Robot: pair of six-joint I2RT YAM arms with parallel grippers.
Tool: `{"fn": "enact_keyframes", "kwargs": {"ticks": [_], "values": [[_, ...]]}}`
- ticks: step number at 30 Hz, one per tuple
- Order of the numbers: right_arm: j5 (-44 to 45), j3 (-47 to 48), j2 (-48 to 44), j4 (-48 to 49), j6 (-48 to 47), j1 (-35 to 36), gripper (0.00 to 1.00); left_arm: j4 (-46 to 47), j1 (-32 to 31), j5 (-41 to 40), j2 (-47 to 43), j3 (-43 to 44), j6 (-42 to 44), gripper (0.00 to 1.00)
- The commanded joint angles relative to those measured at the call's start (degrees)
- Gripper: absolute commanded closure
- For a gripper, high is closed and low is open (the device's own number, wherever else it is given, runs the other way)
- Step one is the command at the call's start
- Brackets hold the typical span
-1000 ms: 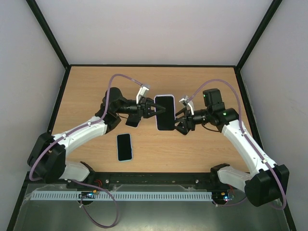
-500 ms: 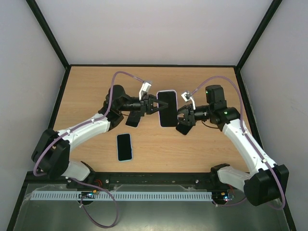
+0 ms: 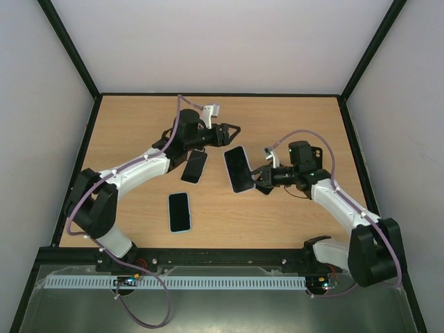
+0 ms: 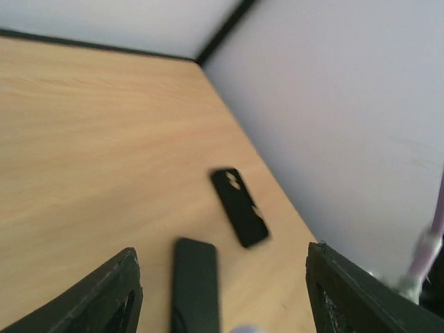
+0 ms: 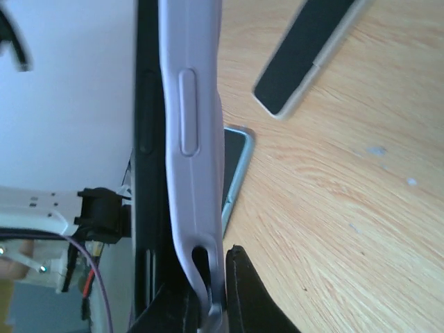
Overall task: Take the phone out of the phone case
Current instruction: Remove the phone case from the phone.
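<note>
Well, from the top view the left gripper (image 3: 232, 133) hangs above the middle of the table (image 3: 298, 111), a little toward its upper edge, fingers spread wide and holding nothing. Just right of centre, the right gripper (image 3: 255, 177) is pinched on the right edge of the phone (image 3: 237, 168), which is lifted off the wood and tilted. A dark slab (image 3: 195, 166) lies left of it, and a second phone (image 3: 179, 211) lies lower left, nearer the bottom edge. The upper right corner of the table is bare wood, but another dark slab lies by the right arm.

In the left wrist view the fingers (image 4: 104, 298) stand far apart at the bottom corners. Two dark flat pieces lie on the wood between them, too blurred to name.

In the right wrist view the lilac case (image 5: 189, 139) runs top to bottom, edge on, with the black phone seated against its left side. The dark fingertips close on its lower end. Open wood fills most of the right half, with a dark phone at its top.
</note>
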Motion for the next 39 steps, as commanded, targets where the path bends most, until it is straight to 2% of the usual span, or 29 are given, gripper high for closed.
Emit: {"fn": "enact_keyframes", "kwargs": {"ticks": [1,4,7,10,12,15,23,31,39], "values": [[2.6,-1.7,3.9,10.1,5.9,-1.3,0.98,-9.6,-3.2,-20.8,-2.0,2.3,9.2,0.35],[4.4,-1.2,9.3,10.1,5.6,-2.0,0.98,-10.7,-7.5,-25.9,-2.7,-0.2,15.0,0.35],[1.6,-0.3,15.6,10.3,6.5,-3.1,0.98,-10.2,-13.6,-34.4,-3.8,-4.2,20.9,0.38],[2.3,-0.2,18.1,10.2,6.9,-4.0,0.98,-8.7,-19.4,-41.0,-4.0,-7.3,27.7,0.39],[5.7,-0.3,17.9,9.6,7.7,-3.9,0.98,-9.7,-22.8,-44.6,-2.6,-7.1,30.6,0.4],[9.9,-0.4,17.1,9.5,9.6,-4.0,0.98,-11.6,-26.0,-47.9,0.3,-5.7,34.0,0.39],[10.0,-0.7,17.1,9.2,10.0,-4.0,0.98,-14.1,-29.9,-55.6,8.7,-1.5,38.8,0.38],[9.2,-0.7,17.3,8.9,9.9,-4.0,0.98,-14.4,-30.8,-57.5,12.3,0.9,40.7,0.39],[9.5,-0.2,18.1,8.2,9.4,-4.0,0.98,-11.3,-32.3,-53.8,8.3,-1.0,40.6,0.39]]}}
